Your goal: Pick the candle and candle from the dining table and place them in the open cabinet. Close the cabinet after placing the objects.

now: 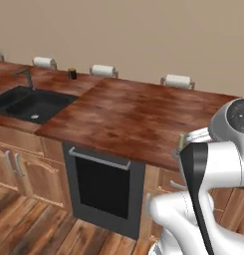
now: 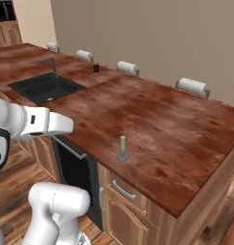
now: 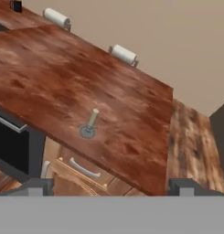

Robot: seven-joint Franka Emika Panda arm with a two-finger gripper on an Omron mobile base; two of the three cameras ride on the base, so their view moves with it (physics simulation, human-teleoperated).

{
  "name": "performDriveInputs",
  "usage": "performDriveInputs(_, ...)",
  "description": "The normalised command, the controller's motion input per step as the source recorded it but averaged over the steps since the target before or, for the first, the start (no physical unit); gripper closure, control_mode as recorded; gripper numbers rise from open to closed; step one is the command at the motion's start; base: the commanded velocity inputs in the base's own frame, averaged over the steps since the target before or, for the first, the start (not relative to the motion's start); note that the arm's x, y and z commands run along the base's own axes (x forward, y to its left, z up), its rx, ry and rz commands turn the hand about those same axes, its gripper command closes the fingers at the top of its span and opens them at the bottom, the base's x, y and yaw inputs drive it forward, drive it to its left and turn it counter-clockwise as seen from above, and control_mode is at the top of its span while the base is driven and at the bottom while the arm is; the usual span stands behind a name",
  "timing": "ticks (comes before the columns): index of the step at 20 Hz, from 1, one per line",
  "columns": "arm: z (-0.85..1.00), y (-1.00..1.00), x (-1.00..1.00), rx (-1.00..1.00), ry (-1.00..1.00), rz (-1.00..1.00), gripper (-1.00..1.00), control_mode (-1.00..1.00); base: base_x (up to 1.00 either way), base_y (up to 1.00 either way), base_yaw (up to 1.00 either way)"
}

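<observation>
A short beige candle (image 2: 122,143) stands upright on a grey round base near the front edge of the dining table (image 2: 175,124), whose top is glossy reddish-brown wood grain. In the hand view the candle (image 3: 92,119) stands on the dining table (image 3: 63,77), ahead of and a little left of my gripper (image 3: 111,188). The gripper is open, its two dark tips far apart with nothing between them, back from the table's front edge. In the left base view my arm partly hides the candle (image 1: 182,141) on the dining table (image 1: 128,114). The cabinet is in view.
A black sink (image 2: 44,87) with a faucet is set in the counter at the left. A small black jar (image 2: 95,67) stands near the far edge. White rolls (image 2: 192,86) line the far side. A dark appliance front (image 1: 103,184) and drawers (image 3: 83,168) sit below the top.
</observation>
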Motion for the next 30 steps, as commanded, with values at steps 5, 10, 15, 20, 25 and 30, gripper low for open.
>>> performDriveInputs(5, 0.00, 0.00, 0.00, 0.00, 0.00, 0.00, -1.00, 1.00, 0.43, 0.33, -0.49)
performDriveInputs(10, 0.00, 0.00, 0.00, 0.00, 0.00, 0.00, -1.00, 1.00, 0.42, 0.29, -0.48)
performDriveInputs(15, 0.00, 0.00, 0.00, 0.00, 0.00, 0.00, -1.00, 1.00, 0.50, 0.35, -0.48)
performDriveInputs(20, 0.00, 0.00, 0.00, 0.00, 0.00, 0.00, -1.00, 1.00, 0.54, 0.37, -0.47)
performDriveInputs(25, 0.00, 0.00, 0.00, 0.00, 0.00, 0.00, -1.00, 1.00, 0.35, 0.31, -0.36)
performDriveInputs(30, 0.00, 0.00, 0.00, 0.00, 0.00, 0.00, -1.00, 1.00, 0.00, 0.00, 0.00)
